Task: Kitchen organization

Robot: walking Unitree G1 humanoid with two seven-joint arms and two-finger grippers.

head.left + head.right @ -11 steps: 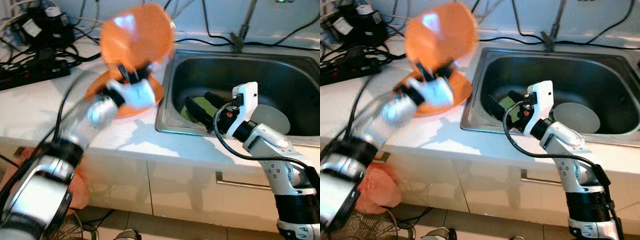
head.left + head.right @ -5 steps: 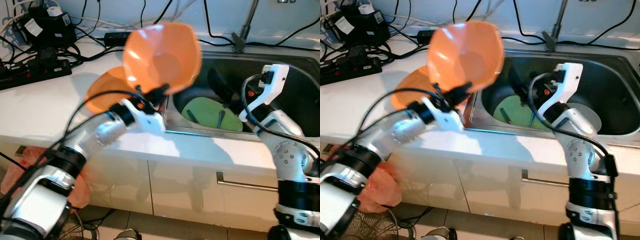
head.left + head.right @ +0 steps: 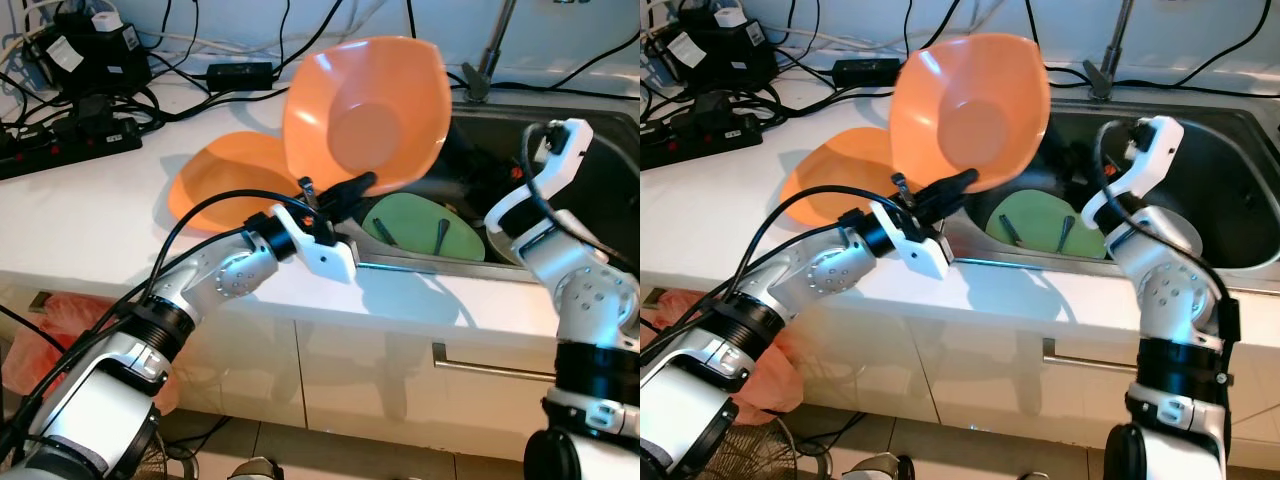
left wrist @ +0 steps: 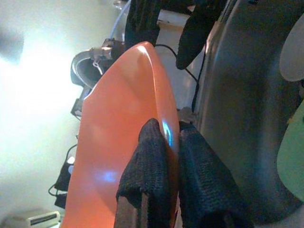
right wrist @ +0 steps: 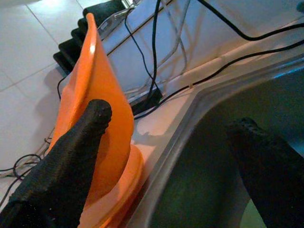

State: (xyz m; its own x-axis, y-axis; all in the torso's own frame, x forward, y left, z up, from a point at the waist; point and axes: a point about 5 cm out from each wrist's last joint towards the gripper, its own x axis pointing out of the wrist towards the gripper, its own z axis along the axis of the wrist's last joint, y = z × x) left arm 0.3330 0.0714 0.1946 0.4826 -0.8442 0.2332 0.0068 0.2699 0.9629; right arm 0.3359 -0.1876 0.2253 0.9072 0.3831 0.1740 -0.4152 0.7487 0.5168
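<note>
Holding an orange bowl [image 3: 365, 110] up on its edge, the left gripper [image 3: 340, 190] pinches the bowl's lower rim between its two black fingers [image 4: 149, 166], which are closed tight on it. The bowl hangs in the air over the near left corner of the sink [image 3: 600, 165], with its hollow side facing the room. A second orange bowl [image 3: 225, 180] sits on the white counter [image 3: 90, 220] just left of the sink, partly behind the raised one.

Inside the sink lies a green plate [image 3: 420, 225] with two dark utensils [image 3: 440, 238] on it, and a grey plate [image 3: 1185, 235] lies further to the right in the sink. The right gripper [image 5: 166, 156] is over the sink, close to the raised bowl, and its fingers are spread wide apart with nothing between them.

Black cables [image 3: 100, 110] and a power strip [image 3: 60, 145] lie at the back of the counter, far left of the sink. A tap [image 3: 490, 50] stands behind the sink.
</note>
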